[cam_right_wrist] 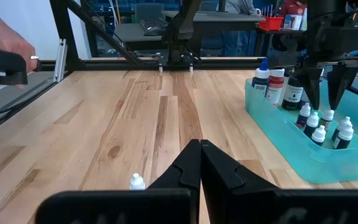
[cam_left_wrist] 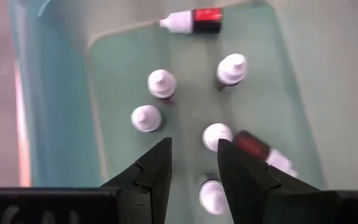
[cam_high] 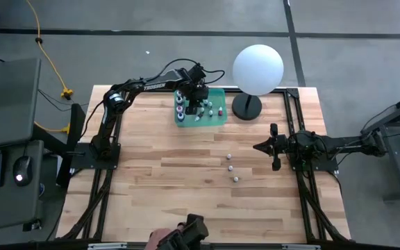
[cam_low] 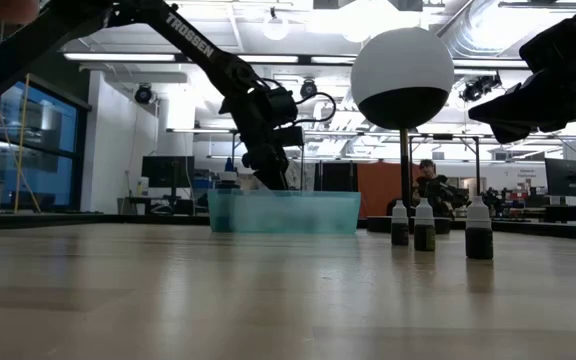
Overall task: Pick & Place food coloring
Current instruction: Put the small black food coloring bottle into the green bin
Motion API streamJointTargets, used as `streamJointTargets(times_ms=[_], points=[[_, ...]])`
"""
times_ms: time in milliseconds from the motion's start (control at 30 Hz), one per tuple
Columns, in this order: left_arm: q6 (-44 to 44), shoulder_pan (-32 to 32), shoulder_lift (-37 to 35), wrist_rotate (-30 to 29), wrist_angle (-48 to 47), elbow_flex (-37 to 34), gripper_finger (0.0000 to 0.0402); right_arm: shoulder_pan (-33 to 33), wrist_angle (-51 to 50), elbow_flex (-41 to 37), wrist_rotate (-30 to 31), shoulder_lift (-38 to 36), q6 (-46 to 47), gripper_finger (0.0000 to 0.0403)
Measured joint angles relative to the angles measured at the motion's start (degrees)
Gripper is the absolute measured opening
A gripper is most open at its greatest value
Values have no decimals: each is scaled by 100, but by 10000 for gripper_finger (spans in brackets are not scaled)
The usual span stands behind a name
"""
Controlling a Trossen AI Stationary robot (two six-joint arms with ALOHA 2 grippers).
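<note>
A teal tray (cam_high: 217, 119) stands at the table's far side, its wall also in the low view (cam_low: 283, 212). Several food coloring bottles (cam_left_wrist: 161, 83) with white caps stand upright in it. Two red ones (cam_left_wrist: 199, 20) lie on their sides on its floor. My left gripper (cam_left_wrist: 194, 163) hangs open just above the tray's inside, pointing steeply down, with nothing between its fingers (cam_right_wrist: 328, 93). Three more bottles (cam_high: 230, 167) stand in a row on the bare wood (cam_low: 424, 224). My right gripper (cam_high: 259, 146) waits shut and level at the table's right side, clear of them.
A big white sphere (cam_high: 257, 69) on a black base (cam_high: 246, 106) stands right of the tray. A person's hand (cam_right_wrist: 8, 46) with a dark object shows at the table's near edge (cam_high: 179, 239). Bare wood lies between the tray and the near edge.
</note>
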Motion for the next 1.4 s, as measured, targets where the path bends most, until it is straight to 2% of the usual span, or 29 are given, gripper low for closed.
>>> streamJointTargets(times_ms=[133, 300, 467, 567, 667, 767, 867, 1133, 1300, 1400], points=[[-4, 0, 7, -394, 105, 68, 126, 0, 0, 0, 0, 0, 1, 0], [-61, 1, 11, -385, -124, 585, 126, -2, 0, 0, 0, 0, 2, 0], [-546, 0, 9, -286, -900, 1409, 127, 0, 0, 0, 0, 0, 2, 0], [-1039, 37, 9, 180, -1657, 1900, 127, -2, -1, -1, 1, 0, 1, 0], [-1447, 50, 4, 1091, -2464, 2348, 127, -1, -1, -1, 0, 0, 1, 0], [-1663, -2, 2, 1965, -3125, 2592, 127, -1, 0, -1, 0, 0, 1, 0], [-1705, -195, 0, 2423, -3638, 2672, 127, 0, -2, 0, 0, 0, 0, 0], [-1501, -1143, -54, 2305, -4572, 2721, 127, -2, -1, -2, 1, 0, 1, 0], [-2169, -1808, -335, 1914, -4472, 2721, 127, -1, 0, 0, 1, -1, 0, 0], [-2789, -2302, -569, 1483, -4152, 2721, 127, -1, -2, -2, 1, -1, 1, 0]])
